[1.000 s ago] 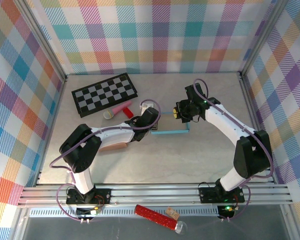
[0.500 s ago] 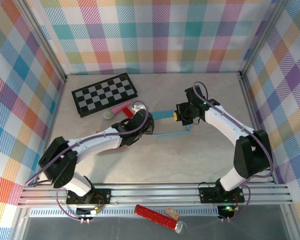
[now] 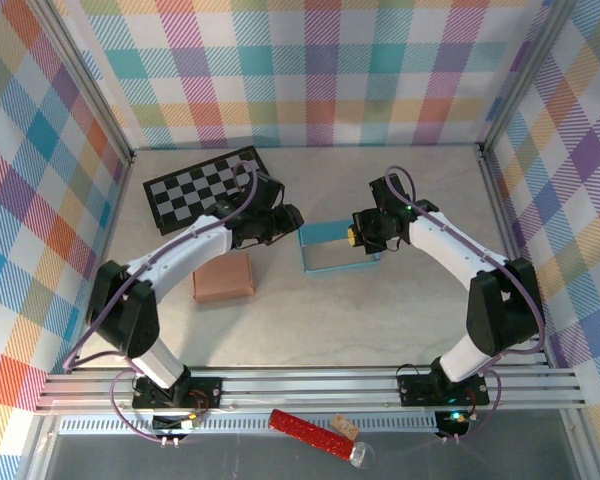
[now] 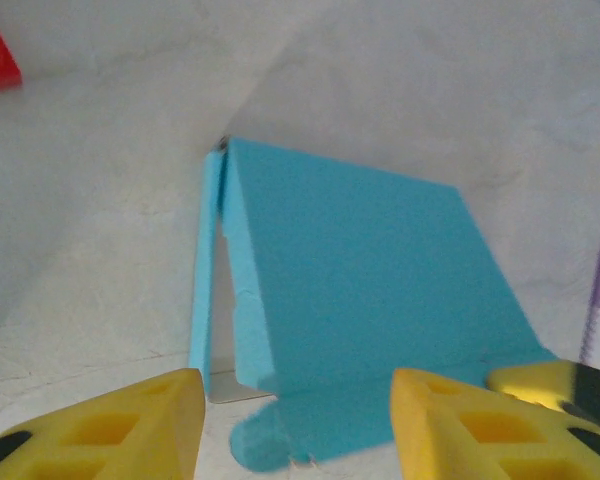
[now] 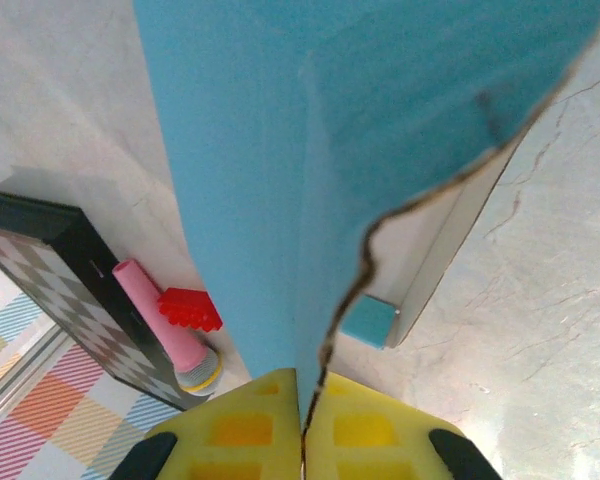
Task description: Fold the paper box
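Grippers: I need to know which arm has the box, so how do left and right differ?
The left gripper stands open, gripping nothing; the right gripper is pinched shut on the blue paper box wall. The left gripper faces the box from its left side; the right gripper sits at its right edge. Both have yellow fingers.

We see a black-and-grey checkerboard (image 3: pixel 205 188) lying flat on the table (image 3: pixel 380 310). Just beside the board's edge lie a pink microphone-shaped toy (image 5: pixel 160 322) and a small red piece (image 5: pixel 190 308), side by side. A brown block (image 3: pixel 223 277) sits nearer to us than the board, apart from it.
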